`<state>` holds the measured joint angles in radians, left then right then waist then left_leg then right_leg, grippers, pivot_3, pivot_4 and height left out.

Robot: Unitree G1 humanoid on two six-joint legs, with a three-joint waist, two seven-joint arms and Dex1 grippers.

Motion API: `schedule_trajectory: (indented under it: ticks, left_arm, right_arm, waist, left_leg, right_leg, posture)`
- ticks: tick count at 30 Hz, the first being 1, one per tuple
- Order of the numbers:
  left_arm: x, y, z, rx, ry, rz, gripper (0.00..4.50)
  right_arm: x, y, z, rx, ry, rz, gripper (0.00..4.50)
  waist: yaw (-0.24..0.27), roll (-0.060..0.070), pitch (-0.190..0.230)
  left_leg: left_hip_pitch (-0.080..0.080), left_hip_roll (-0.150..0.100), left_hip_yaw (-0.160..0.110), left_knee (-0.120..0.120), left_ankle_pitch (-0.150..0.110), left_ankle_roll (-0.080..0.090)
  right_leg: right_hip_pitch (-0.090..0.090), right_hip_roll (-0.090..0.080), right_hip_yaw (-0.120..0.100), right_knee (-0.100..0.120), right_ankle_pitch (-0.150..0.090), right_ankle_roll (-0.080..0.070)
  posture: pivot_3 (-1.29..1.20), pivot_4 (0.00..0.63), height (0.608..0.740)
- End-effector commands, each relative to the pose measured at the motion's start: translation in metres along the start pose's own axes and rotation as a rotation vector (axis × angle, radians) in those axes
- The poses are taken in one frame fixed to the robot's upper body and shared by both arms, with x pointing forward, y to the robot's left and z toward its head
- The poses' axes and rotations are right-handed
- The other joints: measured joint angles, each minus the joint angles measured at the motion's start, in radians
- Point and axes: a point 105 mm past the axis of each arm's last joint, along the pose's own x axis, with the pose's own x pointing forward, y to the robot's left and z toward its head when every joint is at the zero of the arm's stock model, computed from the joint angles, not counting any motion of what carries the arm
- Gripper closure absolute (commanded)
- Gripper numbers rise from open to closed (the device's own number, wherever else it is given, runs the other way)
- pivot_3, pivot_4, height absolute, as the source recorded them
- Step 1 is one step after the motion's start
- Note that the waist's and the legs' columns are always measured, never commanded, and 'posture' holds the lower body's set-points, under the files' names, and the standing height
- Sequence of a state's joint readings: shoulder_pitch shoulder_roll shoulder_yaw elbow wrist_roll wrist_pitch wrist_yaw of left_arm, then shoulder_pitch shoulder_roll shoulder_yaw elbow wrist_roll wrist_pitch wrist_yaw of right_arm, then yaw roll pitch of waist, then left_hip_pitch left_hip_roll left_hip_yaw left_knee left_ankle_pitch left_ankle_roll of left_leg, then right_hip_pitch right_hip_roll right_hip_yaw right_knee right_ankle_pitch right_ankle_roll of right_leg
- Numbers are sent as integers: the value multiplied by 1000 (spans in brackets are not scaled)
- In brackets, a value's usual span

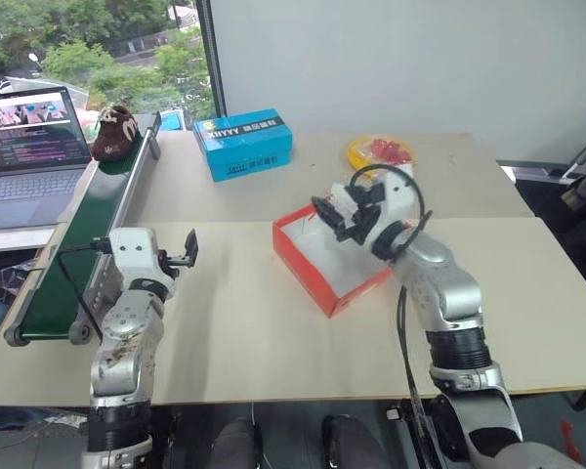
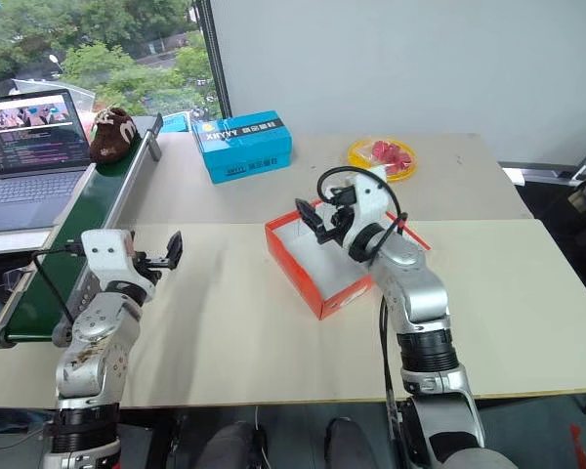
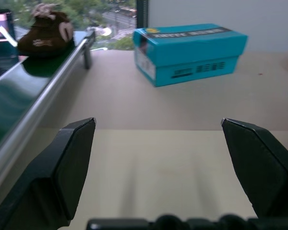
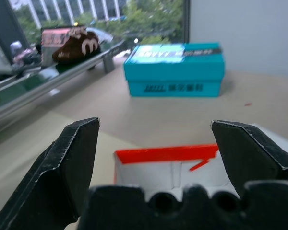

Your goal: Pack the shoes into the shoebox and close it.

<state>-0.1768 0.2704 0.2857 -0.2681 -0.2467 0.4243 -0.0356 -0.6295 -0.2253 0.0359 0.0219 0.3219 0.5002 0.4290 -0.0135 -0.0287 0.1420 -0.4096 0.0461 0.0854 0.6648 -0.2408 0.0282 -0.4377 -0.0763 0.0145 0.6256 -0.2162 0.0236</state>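
A shoe sits on the conveyor (image 1: 73, 244); the head view adds the laptop (image 1: 31, 156). Both grippers (image 1: 189, 246) (image 1: 334, 217) gape empty, the right one above the shoebox (image 1: 324, 256).

Bare tabletop (image 1: 225, 313) between conveyor (image 1: 78, 234) and shoebox (image 1: 324, 262); blue box (image 1: 242, 144) blocks far side.

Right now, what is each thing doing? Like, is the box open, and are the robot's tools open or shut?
shoebox: open, white inside, no shoe seen in it.
shoe: lying on the green conveyor belt, not packed.
blue box: closed, on the table.
laptop: open, screen lit.
left tool: open, holding nothing.
right tool: open, holding nothing, above the shoebox.
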Motion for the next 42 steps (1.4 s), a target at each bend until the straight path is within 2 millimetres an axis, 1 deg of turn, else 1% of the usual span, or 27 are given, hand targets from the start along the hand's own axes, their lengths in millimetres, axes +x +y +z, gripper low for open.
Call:
schedule_trajectory:
  ticks: [1, 4, 5, 7, 10, 11, 14, 16, 18, 19, 22, 24, 26, 30, 32, 37, 39, 42]
  left_arm:
    - [-10, 21, 14, -58, -26, 69, 0]
    - [-16, 44, 12, -41, 1, 122, 0]
    - [-17, 49, 12, -43, 2, 132, 0]
    - [-20, 67, 16, -20, 7, 158, 0]
    - [-21, 87, 21, -8, 13, 177, 0]
    - [-18, 98, 23, 2, 27, 173, 0]
    - [-10, 119, 19, 16, 111, 121, 0]
    - [-10, 132, 13, 29, 163, 110, 0]
    - [-9, 142, 12, 73, 195, 92, 0]
    - [-9, 145, 12, 85, 201, 85, 0]
    - [1, 165, 20, 106, 218, 55, 0]
    - [8, 165, 23, 120, 219, 4, 0]
    - [13, 167, 22, 145, 232, -19, 0]
    - [25, 184, 34, 189, 236, 7, 0]
    - [30, 186, 36, 200, 237, 1, 0]
    - [38, 188, 40, 172, 225, 8, 0]
    - [42, 186, 42, 166, 219, 2, 0]
    - [42, 188, 36, 140, 244, 10, 0]
  right_arm:
    - [11, 29, 12, -41, -17, 174, 70]
    - [15, 51, 12, -8, -15, 290, 70]
    - [15, 55, 12, -8, -13, 309, 70]
    - [13, 69, 10, 7, -9, 379, 70]
    - [12, 80, 8, 10, -4, 434, 70]
    - [12, 84, 7, 10, 0, 449, 70]
    - [14, 91, 5, 13, 2, 477, 70]
    - [14, 95, 6, 20, -4, 492, 70]
    - [13, 97, 6, 25, -6, 503, 70]
    - [13, 98, 6, 25, -6, 505, 70]
    - [10, 96, -6, 32, 45, 501, 70]
    - [9, 94, -10, 33, 59, 492, 70]
    - [7, 93, -12, 31, 68, 490, 70]
    - [4, 81, -33, 16, 161, 434, 70]
    - [1, 77, -38, 7, 176, 431, 70]
    - [-2, 64, -41, 8, 194, 388, 70]
    - [-5, 58, -50, -2, 227, 370, 70]
    - [-6, 57, -54, -5, 240, 366, 70]
  waist:
    - [-1, 0, 0]
    - [-8, 0, 0]
    - [-8, 0, 0]
    - [-8, -1, 0]
    - [-6, -2, 1]
    - [-5, -2, 1]
    - [-2, -4, 1]
    - [-3, -4, 1]
    - [-4, -4, 1]
    - [-5, -5, 1]
    - [-4, -8, 2]
    - [-3, -12, 2]
    - [-1, -12, 2]
    - [-2, -13, 2]
    - [-2, -13, 3]
    - [-7, -14, 3]
    - [-6, -14, 3]
    - [-5, -14, 3]
  left_leg:
    - [0, 0, 0, 0, 0, 0]
    - [1, 0, 0, 0, 0, 0]
    - [1, 0, 0, 0, 0, 0]
    - [1, 1, 0, 0, 0, 0]
    - [1, 1, 0, 0, 0, -1]
    - [1, 1, 0, 0, 0, -1]
    - [2, 0, 0, 0, 1, -2]
    - [2, 0, 0, 0, 2, -3]
    - [2, 1, 0, 0, 2, -3]
    - [2, 1, 1, 0, 2, -3]
    - [2, 2, 0, 0, 2, -4]
    - [1, 2, 3, 0, 3, -5]
    - [1, 3, 3, 0, 3, -6]
    - [1, 3, 3, 0, 3, -6]
    - [-1, 2, 3, 0, 3, -6]
    - [-1, 2, 5, 0, 3, -6]
    - [-1, 2, 5, 0, 3, -6]
    - [-1, 2, 6, 0, 3, -6]
  right_leg:
    - [0, 0, 0, 0, 0, 0]
    - [0, 1, 0, 1, 0, 0]
    - [0, 2, 0, 1, 0, 0]
    - [0, 1, 0, 1, 0, -1]
    - [0, 1, 0, 1, 0, -1]
    - [0, 0, 0, 1, 0, -1]
    - [0, 1, -2, 2, 0, -2]
    - [-1, 1, -3, 3, 0, -3]
    - [-1, 1, -2, 3, 0, -3]
    - [-1, 1, -3, 3, 0, -3]
    - [-1, 1, -4, 4, -1, -4]
    - [-2, 1, -7, 4, -1, -7]
    - [-2, 1, -8, 4, -1, -7]
    - [-2, 0, -9, 5, -1, -8]
    - [-2, 0, -9, 4, -1, -8]
    - [-3, 1, -9, 5, -1, -8]
    - [-3, 1, -9, 5, -1, -7]
    - [-3, 1, -9, 5, -1, -7]
  posture:
    - [0, 150, 740]
    - [0, 150, 740]
    - [0, 150, 740]
    - [0, 150, 740]
    - [0, 150, 740]
    - [0, 150, 740]
    - [0, 150, 740]
    - [0, 150, 740]
    - [0, 150, 740]
    - [0, 150, 740]
    - [0, 150, 740]
    - [0, 150, 740]
    - [0, 150, 740]
    - [0, 150, 740]
    - [0, 150, 740]
    - [0, 150, 740]
    - [0, 150, 740]
    - [0, 150, 740]
